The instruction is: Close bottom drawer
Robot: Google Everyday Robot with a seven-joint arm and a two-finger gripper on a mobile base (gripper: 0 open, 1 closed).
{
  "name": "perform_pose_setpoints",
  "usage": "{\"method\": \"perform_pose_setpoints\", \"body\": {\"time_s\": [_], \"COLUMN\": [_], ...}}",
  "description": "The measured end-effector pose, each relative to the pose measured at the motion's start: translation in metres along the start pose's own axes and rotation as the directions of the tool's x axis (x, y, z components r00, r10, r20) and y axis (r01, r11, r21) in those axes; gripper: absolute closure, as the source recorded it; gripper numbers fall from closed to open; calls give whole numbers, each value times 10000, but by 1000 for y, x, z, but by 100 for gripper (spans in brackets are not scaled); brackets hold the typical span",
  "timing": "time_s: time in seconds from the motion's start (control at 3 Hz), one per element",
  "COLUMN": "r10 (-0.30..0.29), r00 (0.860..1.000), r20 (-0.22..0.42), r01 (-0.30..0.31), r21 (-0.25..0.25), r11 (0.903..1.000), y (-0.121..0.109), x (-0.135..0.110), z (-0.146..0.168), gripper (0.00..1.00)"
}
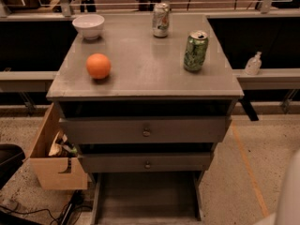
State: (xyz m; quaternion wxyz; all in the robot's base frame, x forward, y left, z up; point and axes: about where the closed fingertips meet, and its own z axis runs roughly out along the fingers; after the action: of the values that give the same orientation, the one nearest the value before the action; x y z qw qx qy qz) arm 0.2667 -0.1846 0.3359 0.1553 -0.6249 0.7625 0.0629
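The grey cabinet [140, 64] stands in the middle of the camera view. Its bottom drawer [147, 196] is pulled far out toward me, a wide shallow grey tray that runs to the lower edge and looks empty. The top drawer [146, 130] and middle drawer [147, 163], each with a small round knob, stick out slightly. My gripper is out of view. Only a pale part of my arm [288, 198] shows at the bottom right corner, to the right of the open drawer and apart from it.
On the cabinet top are an orange [98, 65], a white bowl [88, 26], a green can [195, 50] and a pale can [161, 19]. A cardboard box [51, 161] with clutter stands left of the cabinet. Cables [42, 212] lie at the lower left.
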Motion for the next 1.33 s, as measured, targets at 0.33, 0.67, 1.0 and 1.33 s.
{"method": "perform_pose_setpoints", "body": {"time_s": [0.33,0.67,1.0,1.33], "r10": [-203,-195,-126,-111], "r00": [9998,9998,9999,9999], "r20": [-61,-14,30,35], "r01": [198,191,129,115], "r21": [-762,-1279,-1530,-1576], "r11": [9969,9916,9881,9874], "y": [11,22,30,32], "x": [-8,-11,-13,-13], "z": [42,76,97,99], "gripper": [41,64,87,100]}}
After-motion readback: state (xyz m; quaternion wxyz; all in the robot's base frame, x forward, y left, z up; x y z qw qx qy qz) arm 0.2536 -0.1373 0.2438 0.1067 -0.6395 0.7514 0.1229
